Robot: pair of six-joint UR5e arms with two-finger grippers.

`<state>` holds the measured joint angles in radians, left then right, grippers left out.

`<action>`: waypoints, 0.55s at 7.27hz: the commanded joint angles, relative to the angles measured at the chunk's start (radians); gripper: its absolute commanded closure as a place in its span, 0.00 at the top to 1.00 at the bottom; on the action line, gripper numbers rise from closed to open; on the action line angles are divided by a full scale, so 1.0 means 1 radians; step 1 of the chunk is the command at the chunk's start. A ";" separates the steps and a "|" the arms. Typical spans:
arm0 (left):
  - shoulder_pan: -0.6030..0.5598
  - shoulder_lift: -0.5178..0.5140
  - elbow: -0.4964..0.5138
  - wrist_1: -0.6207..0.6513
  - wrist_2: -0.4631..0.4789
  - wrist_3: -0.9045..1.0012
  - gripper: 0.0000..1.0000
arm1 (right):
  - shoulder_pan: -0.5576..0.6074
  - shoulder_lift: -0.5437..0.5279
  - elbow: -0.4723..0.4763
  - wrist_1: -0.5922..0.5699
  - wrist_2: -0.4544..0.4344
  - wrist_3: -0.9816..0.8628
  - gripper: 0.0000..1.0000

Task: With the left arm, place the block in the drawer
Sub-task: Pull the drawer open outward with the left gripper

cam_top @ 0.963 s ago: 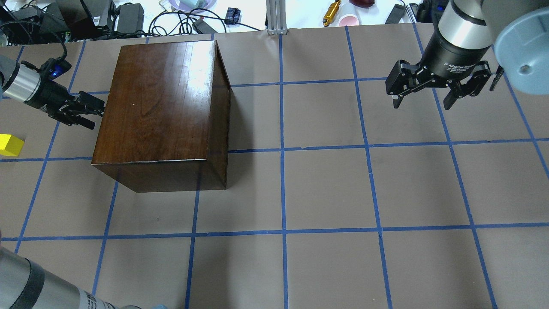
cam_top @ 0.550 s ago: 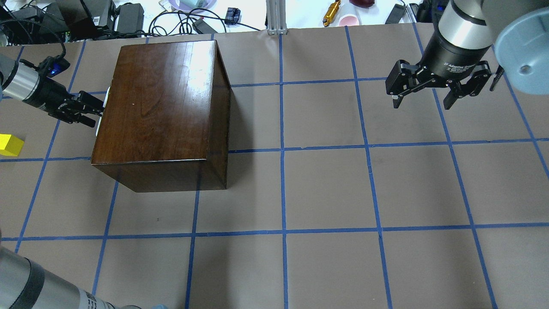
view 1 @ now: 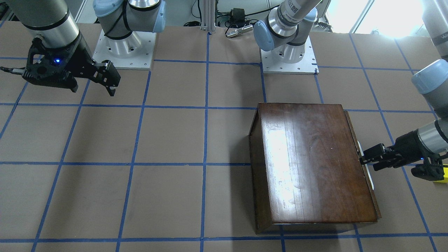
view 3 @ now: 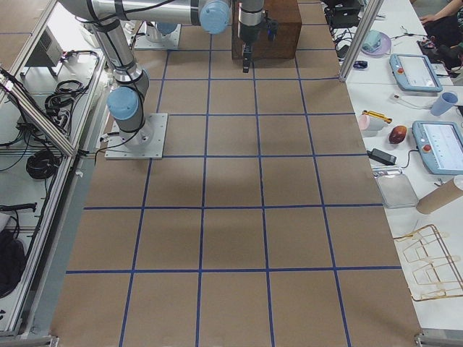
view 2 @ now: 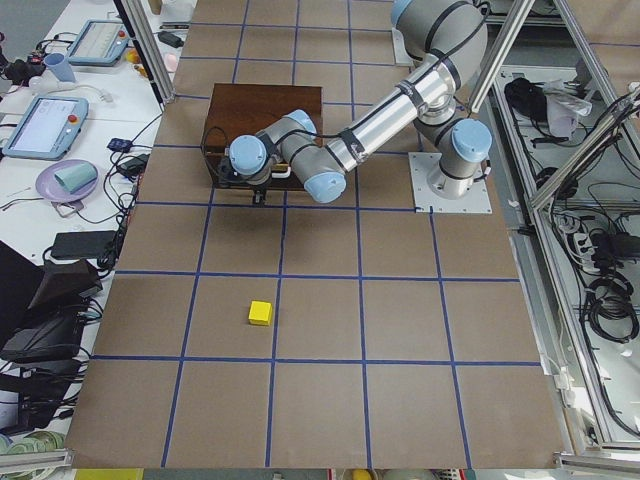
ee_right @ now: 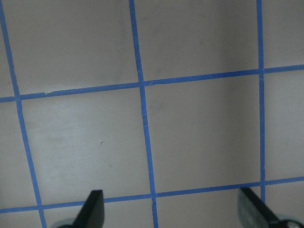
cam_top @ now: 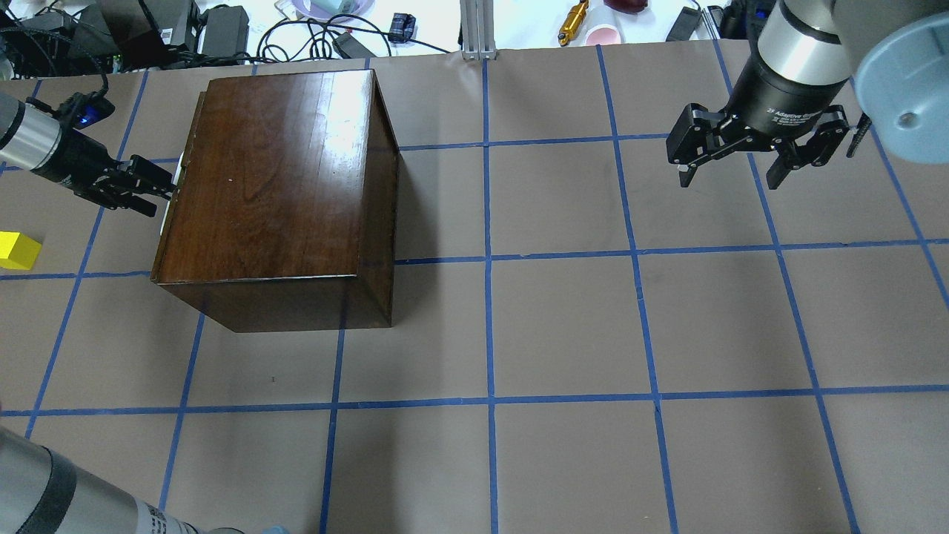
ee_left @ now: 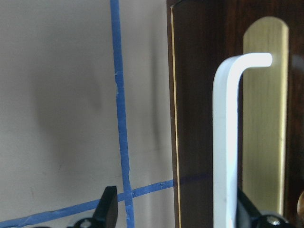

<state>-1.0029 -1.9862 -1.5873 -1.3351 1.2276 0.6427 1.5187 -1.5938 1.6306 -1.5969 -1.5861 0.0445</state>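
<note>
Leftward since a second ago, the left gripper (cam_top: 159,194), jaws wide around the white handle (ee_left: 225,142), is sliding the drawer (ee_left: 194,118) open; it needs a longer straight pull before the gripper fetches the block (cam_top: 18,251), lying on the table nearby

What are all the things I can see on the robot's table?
Table: one, brown with blue tape squares, under everything.
Box: one, shiny dark brown wood, on the table's left half.
Drawer: one, dark brown front, in the box's left side, out a little.
Handle: one, white, on the drawer front.
Block: one, yellow, on the table left of the box.
Left arm: one, silver-grey, reaching to the drawer.
Right arm: one, silver-grey, over the table's right side.
Left gripper: one, black, open, around the handle.
Right gripper: one, black, open, above bare table.
</note>
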 commanded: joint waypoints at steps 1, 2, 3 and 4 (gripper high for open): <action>0.004 0.001 0.001 0.017 0.023 0.002 0.82 | 0.000 0.000 0.000 0.000 0.000 0.000 1.00; 0.032 0.003 0.000 0.025 0.041 0.026 0.82 | 0.000 0.000 0.000 0.000 0.000 0.000 1.00; 0.047 0.001 0.000 0.025 0.043 0.060 0.79 | 0.000 0.000 0.000 0.000 0.000 0.000 1.00; 0.049 0.003 0.001 0.027 0.046 0.058 0.79 | 0.000 0.000 0.000 0.000 0.000 0.000 1.00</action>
<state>-0.9638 -1.9844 -1.5872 -1.3111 1.2679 0.6881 1.5187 -1.5938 1.6306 -1.5968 -1.5861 0.0445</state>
